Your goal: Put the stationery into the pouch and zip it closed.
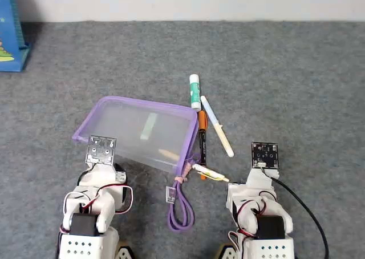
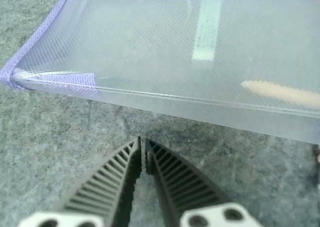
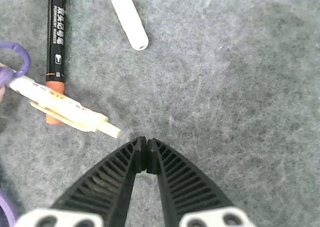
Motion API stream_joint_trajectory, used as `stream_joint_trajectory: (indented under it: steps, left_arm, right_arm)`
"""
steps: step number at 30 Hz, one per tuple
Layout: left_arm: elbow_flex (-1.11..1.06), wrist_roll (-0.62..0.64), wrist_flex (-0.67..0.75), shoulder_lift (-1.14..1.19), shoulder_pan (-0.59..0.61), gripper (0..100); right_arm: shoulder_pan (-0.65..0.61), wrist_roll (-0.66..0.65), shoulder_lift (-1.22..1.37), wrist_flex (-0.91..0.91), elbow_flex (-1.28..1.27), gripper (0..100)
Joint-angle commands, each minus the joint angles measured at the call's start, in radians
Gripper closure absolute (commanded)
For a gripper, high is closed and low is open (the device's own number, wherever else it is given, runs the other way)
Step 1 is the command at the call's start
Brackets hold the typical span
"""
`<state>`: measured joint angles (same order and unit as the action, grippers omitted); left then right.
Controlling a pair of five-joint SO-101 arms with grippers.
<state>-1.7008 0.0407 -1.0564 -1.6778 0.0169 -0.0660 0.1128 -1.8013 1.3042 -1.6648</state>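
Observation:
A translucent pouch (image 1: 137, 130) with purple trim lies flat on the grey carpet, with a label and a pale stick (image 2: 282, 93) inside it. Beside its right end lie a green-and-white glue stick (image 1: 195, 92), a pale pen (image 1: 217, 126), a black-and-orange marker (image 1: 202, 144) and a yellow pen (image 1: 210, 173). My left gripper (image 2: 143, 154) is shut and empty, just short of the pouch's near edge (image 2: 150, 99). On the bare carpet, my right gripper (image 3: 146, 154) is shut with nothing in it, close to the yellow pen's tip (image 3: 112, 131). The marker (image 3: 56, 47) and the pale pen (image 3: 127, 17) lie beyond it.
A purple wrist strap (image 1: 181, 205) with a small tag runs from the pouch's right corner toward the arms' bases. A blue box (image 1: 10, 33) stands at the far left edge. Open carpet stretches to the right and far side.

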Motion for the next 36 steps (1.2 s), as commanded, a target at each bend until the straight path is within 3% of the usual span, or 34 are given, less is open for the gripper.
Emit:
stream_joint_trajectory:
  steps: [1, 30, 36]
  left_arm:
    - [0.01, -0.002, -0.003, -0.011, 0.003, 99]
    - [0.01, -0.002, -0.003, -0.011, 0.003, 99]
    - [0.01, -0.002, -0.003, -0.011, 0.003, 99]
  right_arm:
    - [0.01, 0.009, -0.012, 0.002, -0.018, 98.5]
    - [0.007, 0.002, -0.013, -0.004, -0.018, 98.3]
    - [-0.019, -0.17, -0.013, -0.216, -0.009, 98.8]
